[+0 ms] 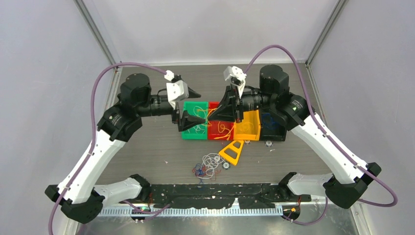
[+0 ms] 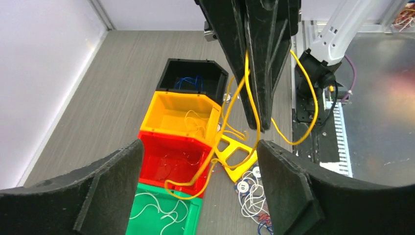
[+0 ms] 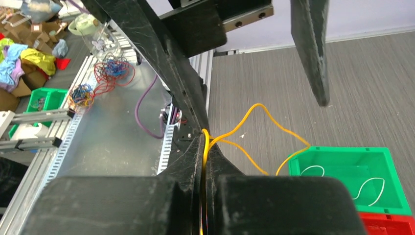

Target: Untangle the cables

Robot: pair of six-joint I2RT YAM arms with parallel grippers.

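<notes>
My right gripper [image 1: 212,114] is shut on a yellow cable [image 2: 246,73] and holds it up over the trays; its loops hang down to the red tray [image 2: 169,161] and the green tray [image 3: 342,171]. In the right wrist view the yellow cable [image 3: 259,105] comes out between my shut fingers [image 3: 195,152]. My left gripper [image 1: 200,106] is open and empty, facing the right one, its fingers [image 2: 112,191] apart on either side of the hanging cable. A tangle of white, red and blue cables [image 1: 208,164] lies on the table nearer the bases.
Four trays stand in a row: green [image 1: 195,137] with white cables in it, red [image 1: 220,135], yellow [image 1: 254,122] and black [image 1: 274,131]. A flat yellow triangular piece [image 1: 232,152] lies in front of them. A black rail runs along the near edge.
</notes>
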